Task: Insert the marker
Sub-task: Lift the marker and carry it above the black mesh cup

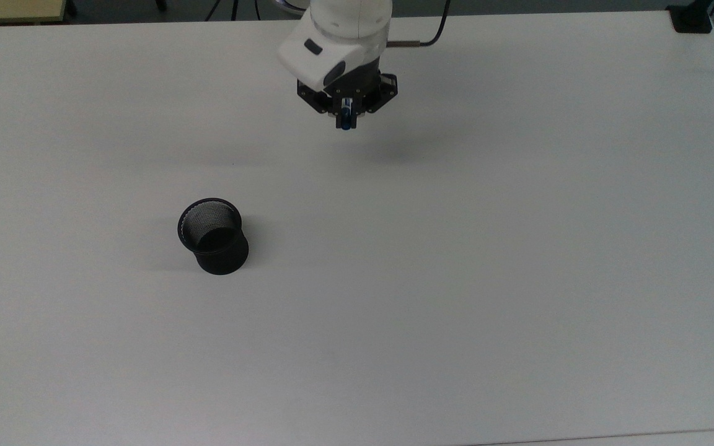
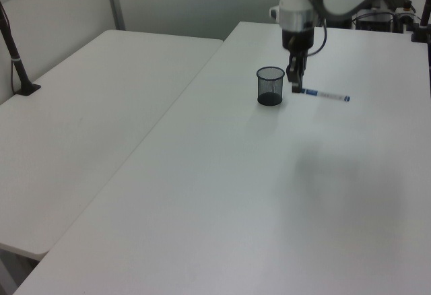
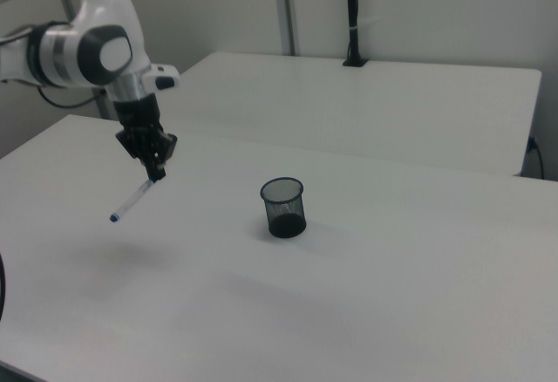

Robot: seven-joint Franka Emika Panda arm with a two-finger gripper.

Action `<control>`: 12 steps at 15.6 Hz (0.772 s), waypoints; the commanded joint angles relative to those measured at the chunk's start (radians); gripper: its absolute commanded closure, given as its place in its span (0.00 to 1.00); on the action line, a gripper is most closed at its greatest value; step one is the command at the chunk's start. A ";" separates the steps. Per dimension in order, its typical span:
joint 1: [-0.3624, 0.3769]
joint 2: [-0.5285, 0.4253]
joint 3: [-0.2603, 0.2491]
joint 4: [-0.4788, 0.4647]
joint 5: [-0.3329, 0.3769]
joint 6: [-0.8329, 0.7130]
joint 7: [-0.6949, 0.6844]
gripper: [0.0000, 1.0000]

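Observation:
The marker (image 2: pixel 324 95) (image 3: pixel 132 202) is a slim white pen with blue ends, held high above the table by one end and sticking out sideways. In the top view only its blue tip (image 1: pixel 346 121) shows under the hand. My gripper (image 1: pixel 345 111) (image 2: pixel 295 87) (image 3: pixel 156 171) is shut on the marker's end. The black mesh cup (image 1: pixel 212 235) (image 2: pixel 270 85) (image 3: pixel 284 207) stands upright on the white table (image 1: pixel 456 279), down and to the top view's left of the gripper, well apart from it.
A second white table (image 2: pixel 87 113) adjoins at the left view's left. A black post (image 3: pixel 352 16) stands clamped at the far table edge in the right view. A dark clamp (image 1: pixel 691 18) sits at the top view's upper right corner.

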 commanded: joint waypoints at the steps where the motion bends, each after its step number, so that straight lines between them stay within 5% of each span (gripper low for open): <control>1: 0.006 -0.038 -0.008 0.012 0.026 -0.047 0.013 1.00; 7: -0.020 -0.040 -0.010 0.089 0.012 -0.028 0.006 1.00; 12: -0.063 0.032 -0.028 0.138 -0.046 0.199 0.018 1.00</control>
